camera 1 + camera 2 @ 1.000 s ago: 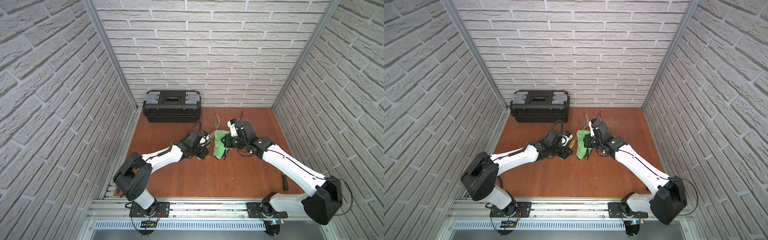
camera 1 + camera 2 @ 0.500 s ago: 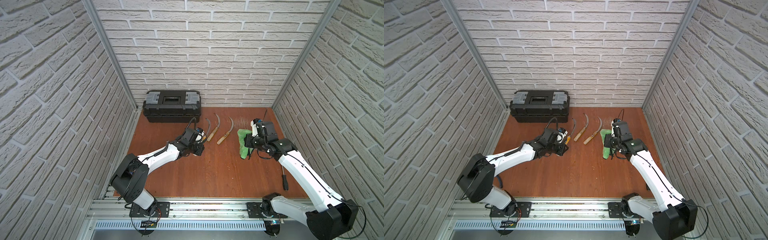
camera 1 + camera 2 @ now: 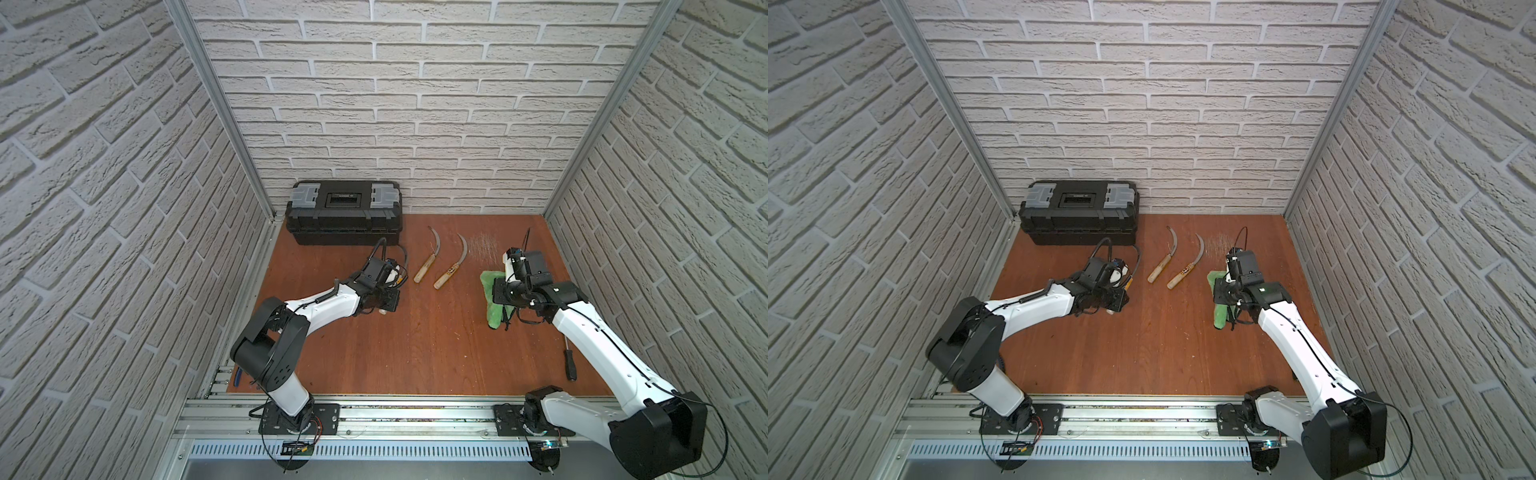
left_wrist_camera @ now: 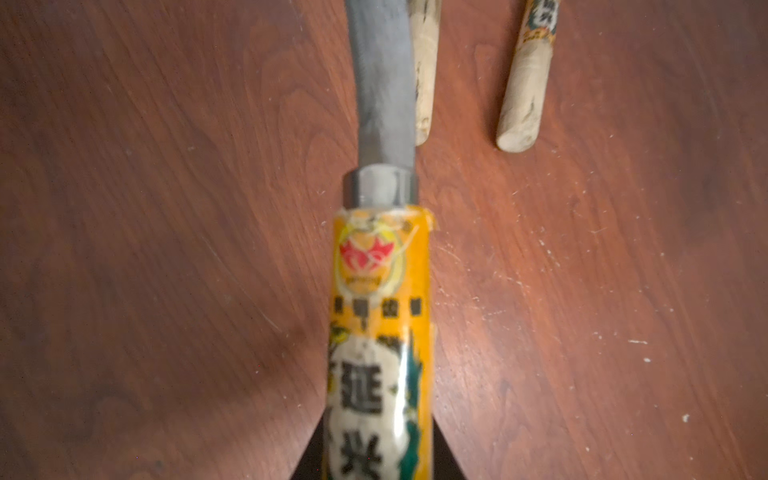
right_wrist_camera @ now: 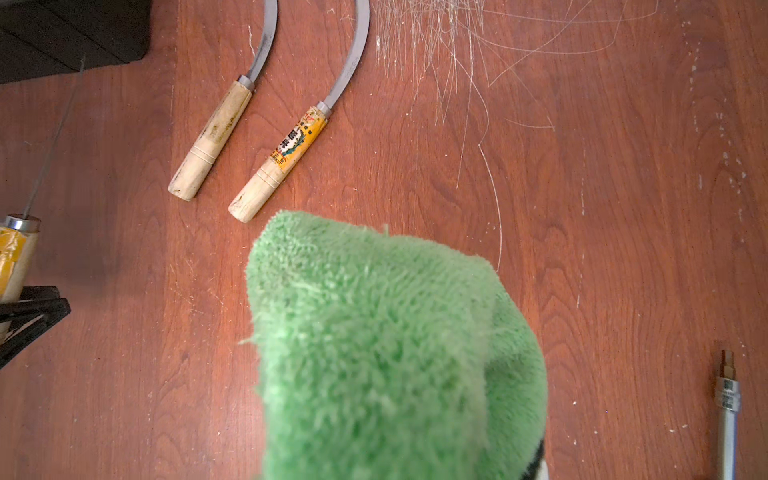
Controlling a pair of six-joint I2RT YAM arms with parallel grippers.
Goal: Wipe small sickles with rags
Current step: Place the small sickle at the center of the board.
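1. The held sickle point(image 4: 380, 291) sits in the left gripper point(image 3: 388, 300), left of table centre. The jaws are closed on its yellow-labelled handle. The grey blade points far, toward the toolbox point(image 3: 345, 212).
2. The other 2 sickles lie flat side by side, just right of the held one: the plain sickle point(image 3: 426, 266) and the labelled sickle point(image 3: 451, 266). Their handles point near and their blades curve far.
3. The rag point(image 3: 492, 309) hangs from the right gripper point(image 3: 500, 295), whose jaws are clamped tight on it. It is right of the lying pair and apart from it. Whether its lower end touches the table point(image 3: 415, 353) cannot be told.

Change: 1 second ago both grippers met at table centre, with the rag against the held sickle and the lying pair partly covered. Now the grippers stand well apart, and the lying pair shows fully in both top views.

Clearances:
- The toolbox stands against the far wall at far left, near the held blade.
- The scratch marks point(image 3: 482, 245) lie far of the rag.
- The screwdriver point(image 3: 569, 365) lies by the right edge, beside the right forearm.
- Open board runs between the 2 arms, from the lying handles to the near edge.
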